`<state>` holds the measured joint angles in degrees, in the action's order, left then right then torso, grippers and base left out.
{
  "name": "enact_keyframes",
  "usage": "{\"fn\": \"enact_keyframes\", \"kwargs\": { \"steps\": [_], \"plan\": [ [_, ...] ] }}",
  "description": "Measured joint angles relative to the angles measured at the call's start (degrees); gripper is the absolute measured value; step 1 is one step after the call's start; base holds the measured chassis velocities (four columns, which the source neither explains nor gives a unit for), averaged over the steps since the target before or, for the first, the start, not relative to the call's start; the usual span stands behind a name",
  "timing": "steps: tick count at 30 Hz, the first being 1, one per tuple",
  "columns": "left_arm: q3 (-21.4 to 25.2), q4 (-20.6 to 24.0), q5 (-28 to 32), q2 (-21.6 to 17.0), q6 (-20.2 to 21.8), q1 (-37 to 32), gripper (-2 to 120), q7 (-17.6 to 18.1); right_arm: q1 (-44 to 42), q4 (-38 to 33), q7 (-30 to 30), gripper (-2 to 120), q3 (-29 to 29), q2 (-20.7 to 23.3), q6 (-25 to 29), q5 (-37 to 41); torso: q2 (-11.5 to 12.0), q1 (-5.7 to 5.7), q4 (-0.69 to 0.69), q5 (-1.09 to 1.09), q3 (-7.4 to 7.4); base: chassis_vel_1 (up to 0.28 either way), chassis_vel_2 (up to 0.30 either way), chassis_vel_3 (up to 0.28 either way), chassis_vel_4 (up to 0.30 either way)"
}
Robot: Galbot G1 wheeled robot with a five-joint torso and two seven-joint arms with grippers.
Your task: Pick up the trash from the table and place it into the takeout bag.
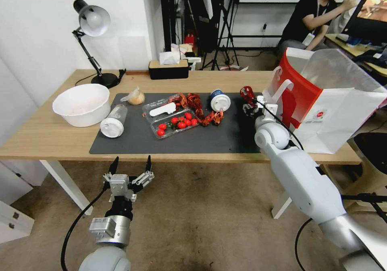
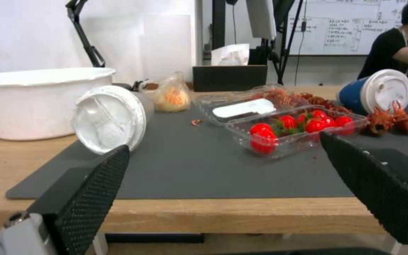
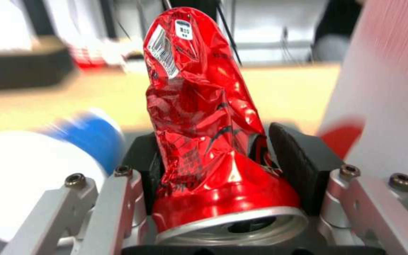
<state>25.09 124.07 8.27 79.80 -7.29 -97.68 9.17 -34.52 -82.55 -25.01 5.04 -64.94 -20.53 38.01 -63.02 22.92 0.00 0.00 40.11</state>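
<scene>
My right gripper [image 1: 250,103] is shut on the crushed red can [image 1: 247,93], held upright above the mat's right end, just left of the takeout bag [image 1: 330,102]. In the right wrist view the can [image 3: 199,117] stands between the black pads [image 3: 298,159], and the bag [image 3: 393,71] is close beside it. The blue-white cup [image 1: 219,100] lies on its side on the mat. At the left lie the white-capped bottle [image 1: 114,121] and the small bag of orange food [image 1: 136,97], next to a round white bowl [image 1: 82,104]. My left gripper [image 1: 131,164] hangs open just in front of the table's [image 1: 48,134] front edge.
A clear tray of cherry tomatoes [image 1: 177,124] and red crayfish shells [image 1: 197,104] sit mid-mat [image 1: 201,140]. A desk lamp [image 1: 92,21] and a black tissue box [image 1: 168,69] stand along the table's far edge.
</scene>
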Motion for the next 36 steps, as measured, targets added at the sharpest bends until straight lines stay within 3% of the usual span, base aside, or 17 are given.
{"fn": "enact_keyframes", "kwargs": {
  "steps": [6,16,28,36],
  "plan": [
    [0.4,1.0,-0.2,-0.2,-0.1,-0.7,100,0.1,-7.6,-18.5,-0.6,50,3.6,4.7,-0.1,0.5,0.0,-0.01,-0.01,0.01,-0.01,0.000,0.000,0.000,0.000],
    [-0.1,1.1,-1.6,0.7,-0.7,-1.3,100,0.1,-25.2,-39.1,-1.6,50,10.5,9.2,-4.9,6.1,0.0,-0.01,0.00,0.00,-0.01,0.000,0.000,0.000,0.000],
    [-0.4,1.3,-2.6,1.3,-1.5,-2.3,100,0.1,-34.6,-45.8,-0.9,50,14.6,8.9,-5.1,5.3,0.0,-0.01,0.00,0.00,0.00,0.000,0.000,0.000,0.000],
    [-0.2,1.7,-2.6,1.4,-1.9,-2.7,100,0.1,-35.7,-51.8,3.0,50,20.0,11.4,-0.1,4.6,0.0,0.00,-0.01,0.00,0.00,0.000,0.000,0.000,0.000]
  ]
}}
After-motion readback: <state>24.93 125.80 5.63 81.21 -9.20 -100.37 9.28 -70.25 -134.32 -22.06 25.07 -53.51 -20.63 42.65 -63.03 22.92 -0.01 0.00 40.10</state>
